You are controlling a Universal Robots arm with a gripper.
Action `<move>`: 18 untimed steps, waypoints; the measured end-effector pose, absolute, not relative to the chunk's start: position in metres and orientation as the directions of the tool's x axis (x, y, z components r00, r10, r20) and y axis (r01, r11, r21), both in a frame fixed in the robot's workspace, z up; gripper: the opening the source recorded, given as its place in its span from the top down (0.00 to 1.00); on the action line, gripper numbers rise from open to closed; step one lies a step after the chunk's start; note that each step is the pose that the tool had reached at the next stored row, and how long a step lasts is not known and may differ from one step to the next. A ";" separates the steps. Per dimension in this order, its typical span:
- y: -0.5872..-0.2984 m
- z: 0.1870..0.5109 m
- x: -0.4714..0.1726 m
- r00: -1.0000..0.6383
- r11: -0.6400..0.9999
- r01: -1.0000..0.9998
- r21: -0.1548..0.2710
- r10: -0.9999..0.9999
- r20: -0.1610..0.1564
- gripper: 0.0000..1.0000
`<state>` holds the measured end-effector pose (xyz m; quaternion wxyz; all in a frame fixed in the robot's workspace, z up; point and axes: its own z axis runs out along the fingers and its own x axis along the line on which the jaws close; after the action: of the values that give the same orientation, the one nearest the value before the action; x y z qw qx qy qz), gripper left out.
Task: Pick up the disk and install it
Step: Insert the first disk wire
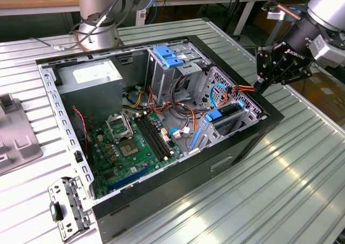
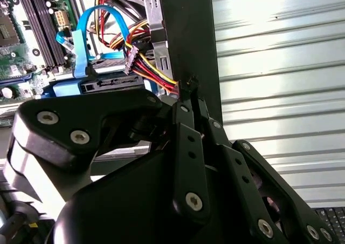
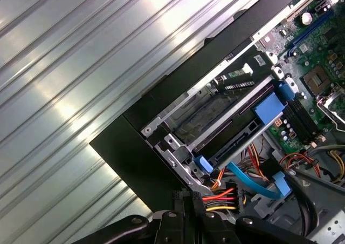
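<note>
Disk (image 1: 229, 113) sits in the drive cage at the case's front corner, blue rails on its sides, its long axis running along the bay toward the motherboard (image 1: 132, 144). We see the hand (image 1: 260, 85) at the case rim (image 1: 269, 112), just beside that bay and at the power plug (image 2: 131, 58). Fingers look nearly closed, the power plug's wires held. We judge the disk lies just inward of and below the hand.
</note>
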<state>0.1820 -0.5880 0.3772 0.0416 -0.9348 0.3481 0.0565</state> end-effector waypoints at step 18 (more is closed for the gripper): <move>-0.588 0.380 0.145 0.750 -0.752 -0.657 -0.056 -0.645 -0.148 0.83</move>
<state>0.1448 -0.5883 0.3796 0.0521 -0.9340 0.3484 0.0599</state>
